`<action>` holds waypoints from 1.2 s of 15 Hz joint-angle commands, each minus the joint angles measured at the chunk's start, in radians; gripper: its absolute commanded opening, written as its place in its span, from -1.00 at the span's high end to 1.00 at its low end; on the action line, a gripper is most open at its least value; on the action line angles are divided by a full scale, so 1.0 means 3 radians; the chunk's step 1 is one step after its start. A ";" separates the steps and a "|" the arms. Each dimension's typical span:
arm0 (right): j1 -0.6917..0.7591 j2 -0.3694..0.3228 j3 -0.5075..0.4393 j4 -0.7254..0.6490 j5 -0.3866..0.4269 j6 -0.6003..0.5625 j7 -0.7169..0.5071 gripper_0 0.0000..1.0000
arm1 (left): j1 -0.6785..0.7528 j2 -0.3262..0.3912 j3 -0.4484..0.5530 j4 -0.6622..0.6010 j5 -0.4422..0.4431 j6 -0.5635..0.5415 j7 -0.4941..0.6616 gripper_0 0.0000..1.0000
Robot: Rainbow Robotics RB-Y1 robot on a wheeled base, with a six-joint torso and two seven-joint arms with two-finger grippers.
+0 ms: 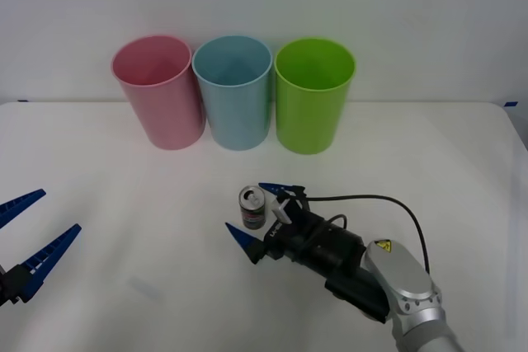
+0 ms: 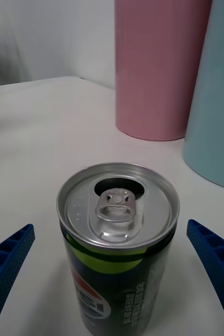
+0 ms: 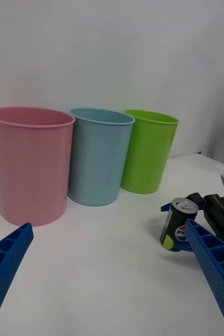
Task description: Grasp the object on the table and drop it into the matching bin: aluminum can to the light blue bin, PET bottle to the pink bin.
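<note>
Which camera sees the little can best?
The right wrist view: the can sits close up between the open right gripper, tab and label plain. The front view shows it small from above; the left wrist view shows it sideways, farther off.

lime green bin (image 1: pixel 314 94) upright at the row's right end, plain white wall (image 1: pixel 412 6) behind

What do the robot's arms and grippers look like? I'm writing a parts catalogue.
Both grippers have blue, ribbed, pointed fingers: the left gripper and the right gripper. The right arm has a black wrist block with white lettering, a thin black cable, a silver-grey shell and a yellow warning triangle.
</note>
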 commanded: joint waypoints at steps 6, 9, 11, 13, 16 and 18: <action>0.0000 0.0024 0.0011 -0.0002 -0.0005 0.0068 0.0000 1.00 | 0.0000 0.0000 0.0000 0.0000 0.0000 0.0000 0.0000 -1.00; 0.0000 0.0024 0.0026 -0.0002 -0.0010 0.0084 -0.0010 1.00 | 0.0000 0.0000 0.0000 0.0000 0.0000 0.0000 0.0000 -1.00; 0.0000 0.0024 0.0046 -0.0002 -0.0036 0.0099 -0.0020 1.00 | 0.0000 0.0000 0.0000 0.0000 0.0000 0.0000 0.0000 -1.00; 0.0005 0.0019 0.0057 -0.0037 -0.0066 0.0094 -0.0031 1.00 | 0.0000 0.0000 0.0000 0.0000 0.0000 0.0000 0.0000 -1.00; 0.0026 -0.0006 0.0062 -0.0114 -0.0133 0.0048 -0.0066 1.00 | 0.0000 0.0000 0.0000 0.0000 0.0000 0.0000 0.0000 -1.00; 0.0097 -0.0058 0.0072 -0.0262 -0.0184 0.0048 -0.0102 1.00 | 0.0000 0.0000 0.0000 0.0000 0.0000 0.0000 0.0000 -1.00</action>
